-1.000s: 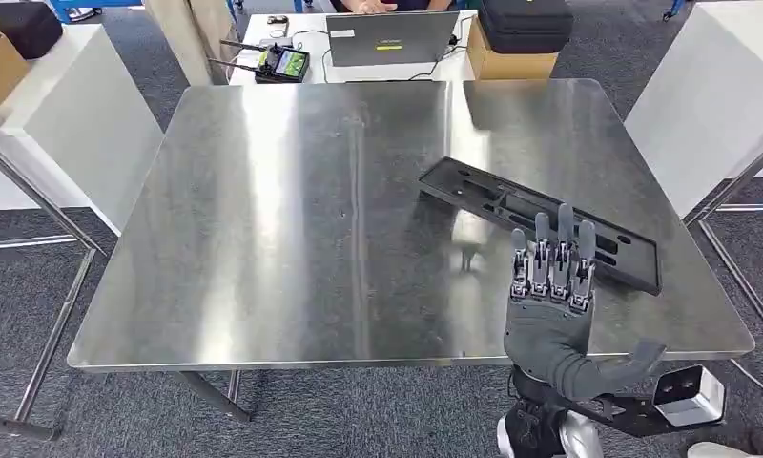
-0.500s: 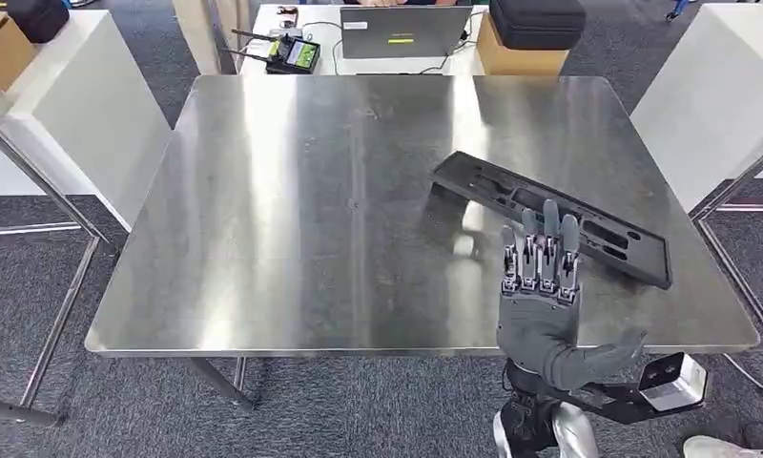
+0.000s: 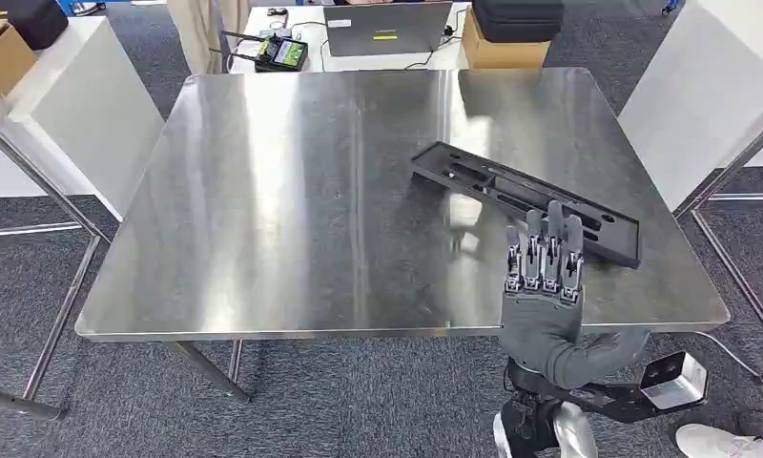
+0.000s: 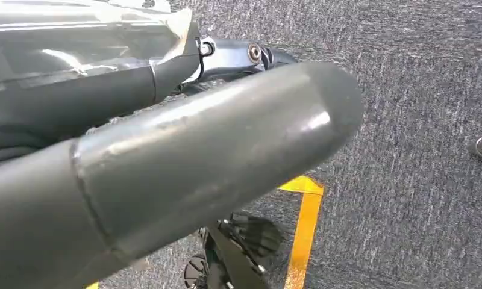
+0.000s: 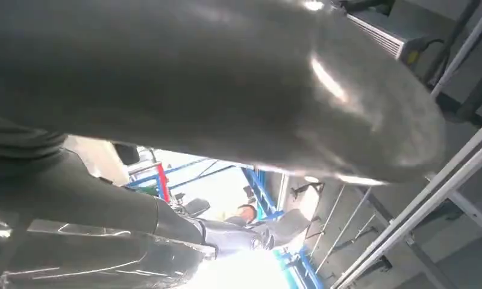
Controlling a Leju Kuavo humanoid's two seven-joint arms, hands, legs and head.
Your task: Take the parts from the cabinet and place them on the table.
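Hovering upright over the table (image 3: 263,191) edge, right hand (image 3: 544,296) empty, fingers straight, just before the black part (image 3: 473,176).

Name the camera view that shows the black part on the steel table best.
Head view: the black part lies flat on the table, its near end behind the right hand. The wrist views give close grey hand surfaces, not the part.

Part (image 3: 525,203) flat on table (image 3: 292,210), right of centre. Right hand (image 3: 546,296) raised just before it. Laptop (image 3: 387,28) behind table.
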